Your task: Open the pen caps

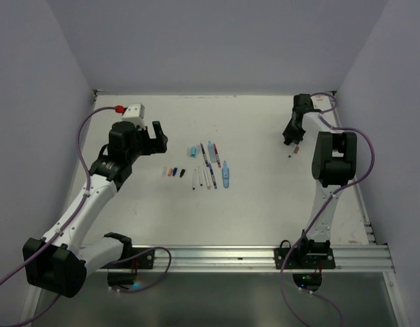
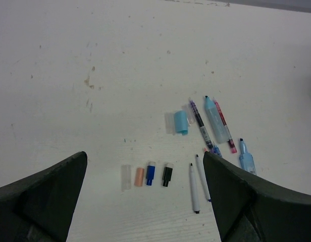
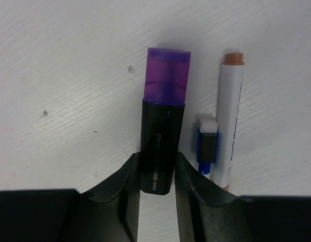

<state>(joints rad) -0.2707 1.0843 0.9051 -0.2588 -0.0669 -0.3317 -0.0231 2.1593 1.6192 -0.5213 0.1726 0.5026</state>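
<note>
Table (image 1: 264, 204), white, scuffed. Nearest the bases, left of centre: a row of four loose caps (image 2: 145, 175) lying side by side, clear, peach, blue and black, apart from one another. Just right of them, two thin white pens (image 2: 194, 189), uncapped, dark tips pointing away. Further out, a light-blue cap (image 2: 181, 122), then a fanned group: dark purple pen (image 2: 201, 126), light-blue highlighter (image 2: 217, 121), red pen (image 2: 224, 126), and a second light-blue marker (image 2: 247, 159) off to the right. Left gripper (image 1: 157, 139) hangs above the table left of this group, fingers spread wide, nothing between them. Far right of the table, well apart from the group: right gripper (image 3: 156, 159) is down at the surface, both fingers pressed against the sides of a black marker (image 3: 158, 131), purple cap (image 3: 166, 75) seated on its far end. Just beside the marker lie a short blue cap with a white end (image 3: 207, 143) and a white pen (image 3: 230, 126) with an orange end; whether they touch the marker, cannot tell.
</note>
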